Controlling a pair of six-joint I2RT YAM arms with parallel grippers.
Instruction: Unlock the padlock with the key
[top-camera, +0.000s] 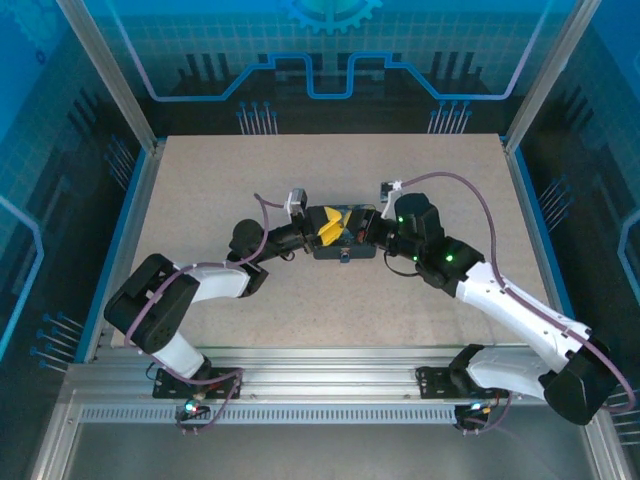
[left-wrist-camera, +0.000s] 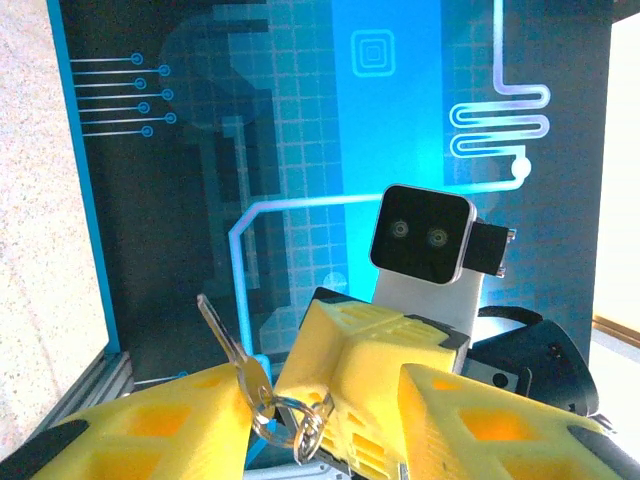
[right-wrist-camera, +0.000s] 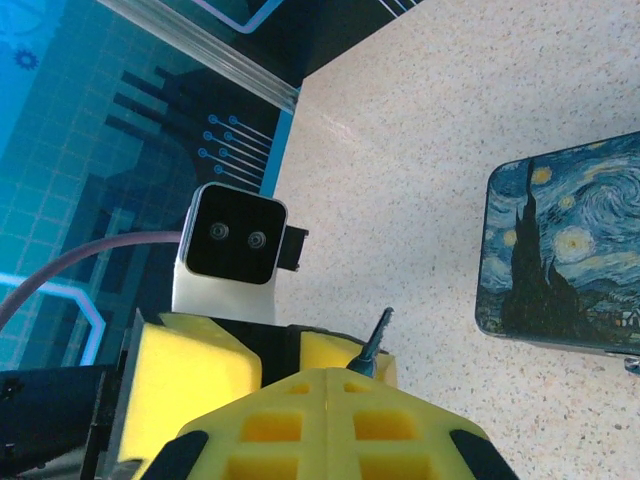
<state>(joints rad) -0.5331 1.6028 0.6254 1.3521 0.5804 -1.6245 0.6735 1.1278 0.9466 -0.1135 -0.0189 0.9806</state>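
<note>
The left pincer (left-wrist-camera: 325, 380) stands partly open, its yellow fingers either side of the right pincer (right-wrist-camera: 330, 378). The right one is closed on the key (left-wrist-camera: 226, 342) (two small rings (left-wrist-camera: 295, 425) dangle from it), and the blade tilts up beside the left one's finger. Below both, a tin box (right-wrist-camera: 560, 250) painted with a swirling night sky lies flat on the speckled table (top-camera: 250, 170). A small grey thing at its near edge is probably the padlock (top-camera: 343, 257). Behind, a blue wall (top-camera: 330, 50) carries circuit lines.

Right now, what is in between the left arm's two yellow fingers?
The key on its ring and the right arm's shut fingers sit between the left fingers, in the left wrist view.
</note>
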